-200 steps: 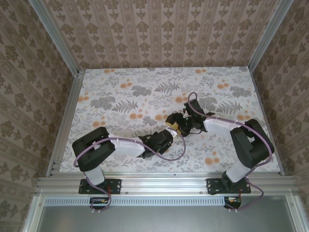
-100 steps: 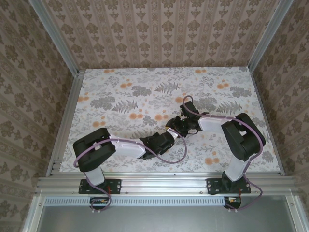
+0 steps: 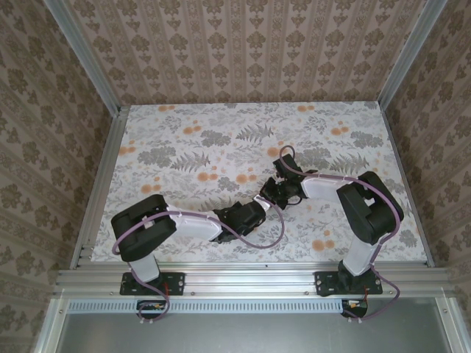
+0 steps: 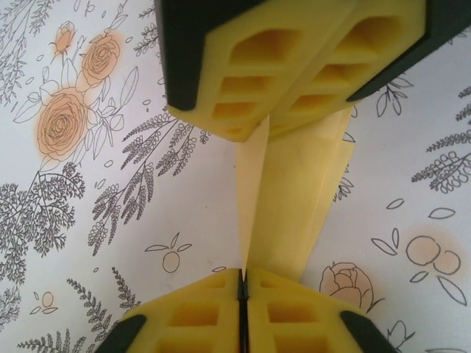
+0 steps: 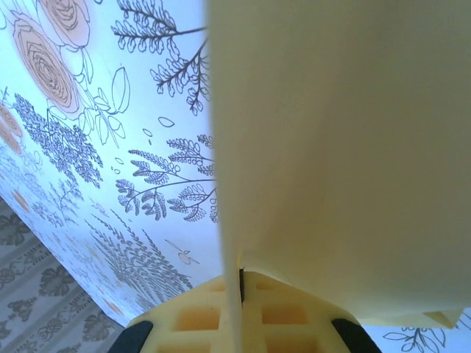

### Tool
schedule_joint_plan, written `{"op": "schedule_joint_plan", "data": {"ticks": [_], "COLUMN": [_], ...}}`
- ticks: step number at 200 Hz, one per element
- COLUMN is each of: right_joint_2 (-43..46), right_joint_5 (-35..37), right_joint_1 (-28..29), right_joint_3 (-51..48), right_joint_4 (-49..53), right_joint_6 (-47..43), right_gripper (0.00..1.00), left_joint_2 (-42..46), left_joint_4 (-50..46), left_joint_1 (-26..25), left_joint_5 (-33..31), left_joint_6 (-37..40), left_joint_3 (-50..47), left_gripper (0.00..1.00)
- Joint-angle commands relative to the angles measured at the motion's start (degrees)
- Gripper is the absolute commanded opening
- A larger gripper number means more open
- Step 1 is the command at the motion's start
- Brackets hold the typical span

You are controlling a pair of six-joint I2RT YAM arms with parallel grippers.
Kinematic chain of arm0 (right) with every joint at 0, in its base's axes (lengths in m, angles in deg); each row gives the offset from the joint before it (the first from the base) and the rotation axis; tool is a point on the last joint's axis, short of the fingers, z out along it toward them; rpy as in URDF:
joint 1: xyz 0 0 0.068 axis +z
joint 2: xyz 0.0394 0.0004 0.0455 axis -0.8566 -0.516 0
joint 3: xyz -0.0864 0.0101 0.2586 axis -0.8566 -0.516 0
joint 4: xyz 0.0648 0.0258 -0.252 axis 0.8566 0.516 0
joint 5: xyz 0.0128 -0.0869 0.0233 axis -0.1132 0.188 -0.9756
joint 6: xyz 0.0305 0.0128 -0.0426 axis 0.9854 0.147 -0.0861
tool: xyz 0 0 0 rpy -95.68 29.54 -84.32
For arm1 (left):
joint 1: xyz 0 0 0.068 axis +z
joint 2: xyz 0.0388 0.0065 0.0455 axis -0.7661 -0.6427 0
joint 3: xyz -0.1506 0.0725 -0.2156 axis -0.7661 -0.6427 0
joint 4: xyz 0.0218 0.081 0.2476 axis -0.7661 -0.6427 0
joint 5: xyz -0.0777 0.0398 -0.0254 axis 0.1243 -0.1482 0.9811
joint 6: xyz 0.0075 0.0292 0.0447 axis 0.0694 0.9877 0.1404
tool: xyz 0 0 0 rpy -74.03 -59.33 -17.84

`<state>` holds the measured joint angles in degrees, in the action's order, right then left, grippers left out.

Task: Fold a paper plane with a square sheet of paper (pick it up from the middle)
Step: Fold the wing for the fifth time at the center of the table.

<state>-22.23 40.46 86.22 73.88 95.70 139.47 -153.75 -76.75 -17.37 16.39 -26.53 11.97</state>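
Folded paper (image 4: 283, 198): yellow, spanning between both grippers over the flowered table (image 4: 110, 220).
Left gripper (image 4: 243, 273): seemingly pinching its near end.
Right gripper (image 5: 241, 278): closed on its edge.

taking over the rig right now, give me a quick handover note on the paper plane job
Left gripper: shut on one end of the paper.
Right gripper: shut on the opposite end, facing the left one mid-table.
Paper: folded lengthwise into a narrow layered strip, held between both grippers over the floral table.
Done: paper picked up, several folds in.
Left: probably the last folds and setting the plane down; how finished the shape is cannot be told.
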Motion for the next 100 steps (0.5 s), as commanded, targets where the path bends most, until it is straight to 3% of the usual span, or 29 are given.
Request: {"op": "schedule_joint_plan", "data": {"ticks": [1,25,46,74,100], "right_joint_2": [-0.4,-0.4,-0.2,0.5,1.4], "right_joint_5": [2.5,1.1,-1.7,-7.2,-10.2], "right_joint_1": [0.1,-0.1,-0.5,-0.5,-0.4], "right_joint_3": [1.0,0.2,-1.3,-2.3,-1.7], "right_joint_4": [2.2,-0.8,-5.5,-11.7,-10.6], "right_joint_6": [-2.0,-4.9,-7.1,-11.7,-18.7], "right_gripper": [0.00,0.00,0.00,0.00,0.01], "left_joint_2": [2.8,8.1,13.2,16.8,17.1], "left_joint_4": [-4.3,-3.9,-1.3,3.3,8.9], "left_joint_1": [1.2,3.8,7.4,14.2,19.9], "left_joint_5": [2.6,10.1,20.7,34.0,41.5], "left_joint_6": [-5.3,-9.5,-13.1,-19.7,-26.1], "left_joint_3": [0.3,-2.7,-6.2,-10.1,-13.3], "left_gripper": [0.22,0.46,0.57,0.61,0.60]}}
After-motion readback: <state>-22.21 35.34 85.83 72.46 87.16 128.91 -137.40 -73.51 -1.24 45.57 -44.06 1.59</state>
